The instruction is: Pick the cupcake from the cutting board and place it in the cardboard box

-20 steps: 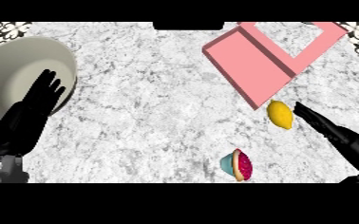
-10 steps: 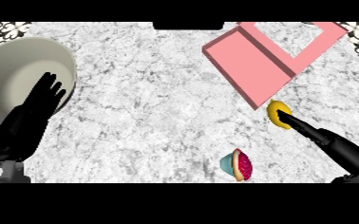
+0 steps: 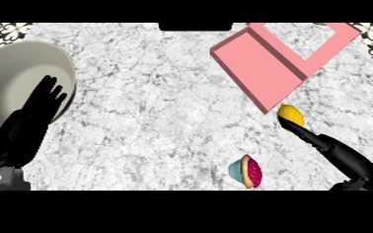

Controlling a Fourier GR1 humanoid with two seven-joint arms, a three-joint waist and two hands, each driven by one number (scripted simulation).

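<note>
The cupcake (image 3: 247,172), with a teal wrapper and a magenta top, lies on its side on the marble counter near the front edge, right of centre. No cutting board shows under it. The box (image 3: 266,66) is pink, open-topped and tilted, at the back right. My right hand (image 3: 315,139) comes in from the lower right with straight fingers, open; its fingertips touch the lower edge of a yellow lemon (image 3: 290,112), up and to the right of the cupcake. My left hand (image 3: 38,107) rests open at the left edge, fingers up.
A large round beige bowl (image 3: 29,71) lies at the far left, partly under my left hand. The lemon sits just below the pink box's near corner. A pattern shows only at the far left and right corners.
My right hand has moved left and slightly down, from beside the lemon to over its lower edge. The lemon, the cupcake and the left hand have stayed where they were.
</note>
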